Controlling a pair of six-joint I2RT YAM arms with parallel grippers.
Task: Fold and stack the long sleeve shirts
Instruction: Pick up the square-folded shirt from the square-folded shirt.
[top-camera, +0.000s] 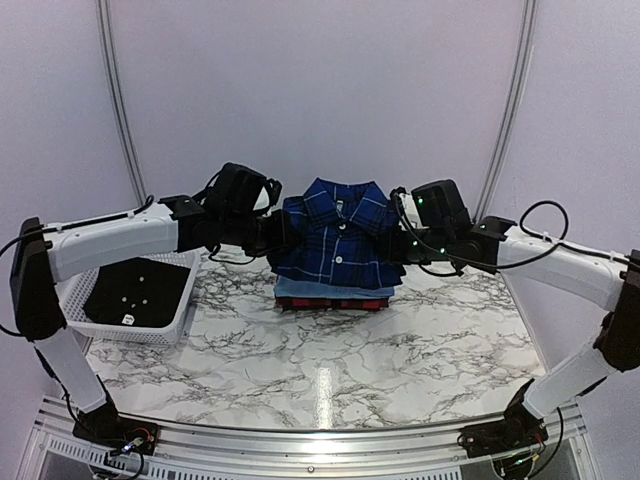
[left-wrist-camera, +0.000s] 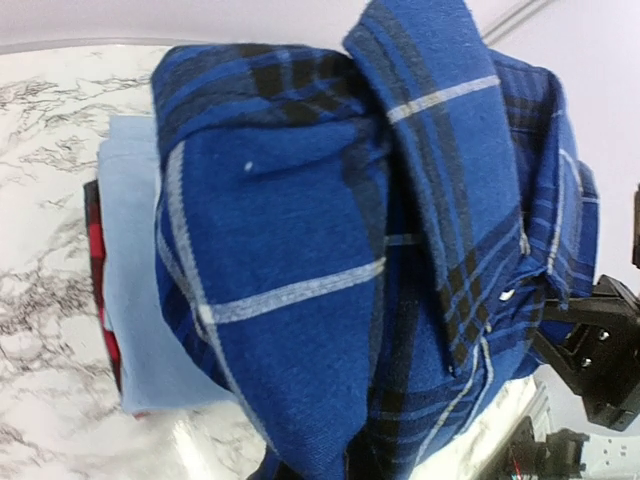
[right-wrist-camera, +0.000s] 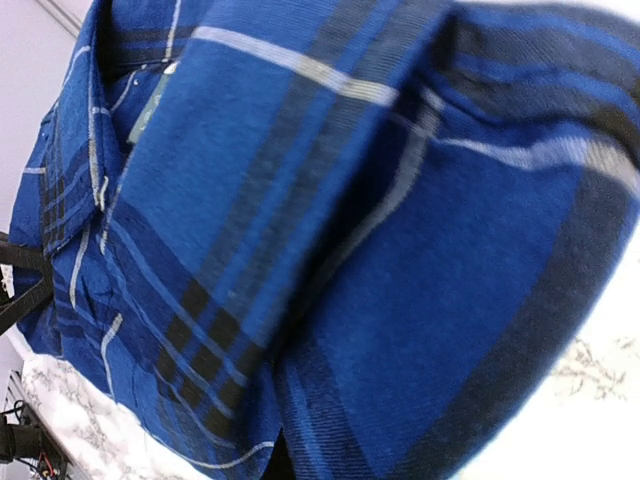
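Note:
The folded navy blue plaid shirt (top-camera: 335, 232) hangs between my two grippers, collar at the far side, just above the stack. My left gripper (top-camera: 278, 236) is shut on its left edge and my right gripper (top-camera: 398, 243) on its right edge. Under it lie the plain light blue shirt (top-camera: 330, 289) and, at the bottom, the red-and-black plaid shirt (top-camera: 330, 303), both folded on the marble table. The left wrist view shows the navy shirt (left-wrist-camera: 300, 250) over the light blue shirt (left-wrist-camera: 130, 280) and the red plaid edge (left-wrist-camera: 97, 240). Navy cloth (right-wrist-camera: 350, 250) fills the right wrist view. The cloth partly hides my fingers in both wrist views.
A white slotted basket (top-camera: 130, 332) with a black item inside (top-camera: 140, 288) stands at the left of the marble table (top-camera: 330, 370), under my left arm. White curtain walls close off the back and sides.

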